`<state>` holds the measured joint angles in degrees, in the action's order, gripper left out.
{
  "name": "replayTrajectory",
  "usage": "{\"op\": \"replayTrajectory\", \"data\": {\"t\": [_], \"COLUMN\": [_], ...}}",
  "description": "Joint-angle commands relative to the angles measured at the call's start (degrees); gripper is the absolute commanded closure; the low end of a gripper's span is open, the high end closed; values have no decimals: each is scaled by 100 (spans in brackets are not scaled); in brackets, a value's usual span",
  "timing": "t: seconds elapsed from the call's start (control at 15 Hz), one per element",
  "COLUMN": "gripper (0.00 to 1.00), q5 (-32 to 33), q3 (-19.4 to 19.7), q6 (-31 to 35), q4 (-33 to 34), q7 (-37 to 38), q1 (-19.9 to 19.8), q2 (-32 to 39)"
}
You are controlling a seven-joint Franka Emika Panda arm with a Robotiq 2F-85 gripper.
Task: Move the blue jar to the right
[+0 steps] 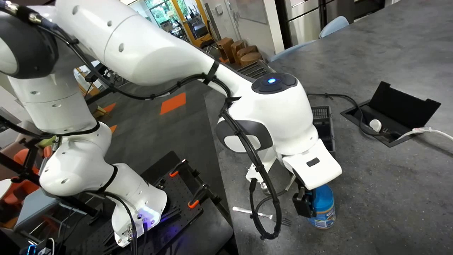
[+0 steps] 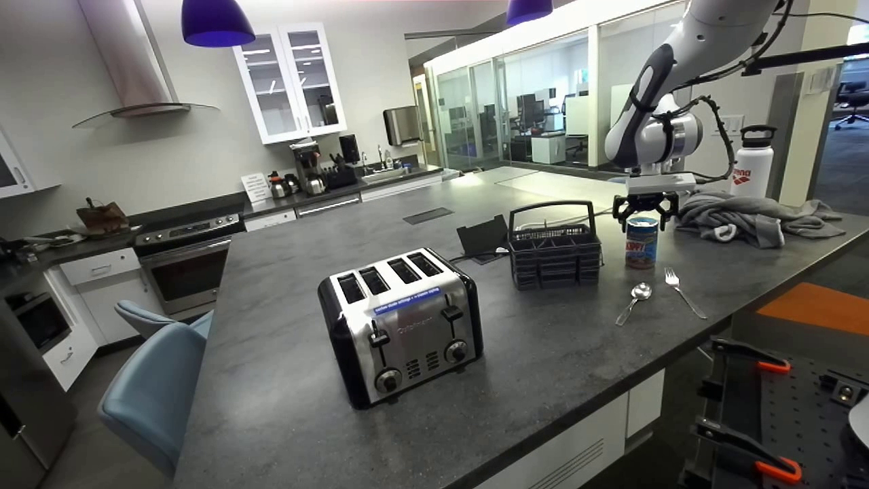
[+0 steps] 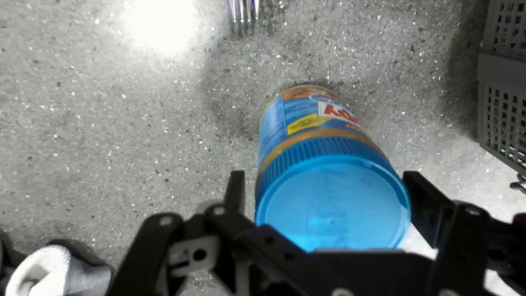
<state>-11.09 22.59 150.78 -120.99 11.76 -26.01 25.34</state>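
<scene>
Kitchen counter [image 2: 271, 305]: grey, speckled, looks hard and level. Jar might slide on it, though a small lift seems cleaner.
Blue jar [image 2: 641, 248]: upright on the counter, to the right of the black basket [image 2: 529, 265] in an exterior view; near it, not touching.
Jar body [image 3: 312, 111]: printed label, brown showing above and below. Probably stiff plastic and fairly full, so expect middling weight, little give, low risk of breakage. Glossy label may slip.
Lid [image 3: 333, 201]: blue, broad, ribbed round the edge. Ribs should bite better than the label. Take hold across opposite sides, on the ribs or a touch lower where the body begins; lower likely steadier against tipping. Firm squeeze should be safe.
Gripper [image 3: 326, 187]: fingers apart, one each side of the lid, not clamped. Basket-side finger [image 3: 423, 201] looks right up at the rim; contact cannot be told. Opposite finger [image 3: 236, 187] has a gap, counter showing through. Would centre first; a lopsided squeeze could shove or tilt the jar.
Basket side: best left behind; rightward carry likely means away from it.
Spoon [image 2: 637, 296], fork [image 2: 687, 297]: right of the basket, nearer the camera.
Towel [image 2: 747, 217]: grey, rumpled, well right of the basket; could snag a long carry.
Toaster [image 2: 407, 339]: left of the basket, likely out of the way.
</scene>
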Motion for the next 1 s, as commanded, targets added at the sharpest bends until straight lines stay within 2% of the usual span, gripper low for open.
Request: {"op": "replayTrajectory", "data": {"t": [0.0,0.4,0.67,0.93], "gripper": [0,0,0,0], "q5": [28,110,478,1261], "q3": [55,75,218,399], "q6": [-115,-421,-885,-1070], "q4": [46,-300,-626,-992], "q7": [67,80,317,1003], "q1": [36,179,364,495], "q2": [-193,-902,-1544,-2257]}}
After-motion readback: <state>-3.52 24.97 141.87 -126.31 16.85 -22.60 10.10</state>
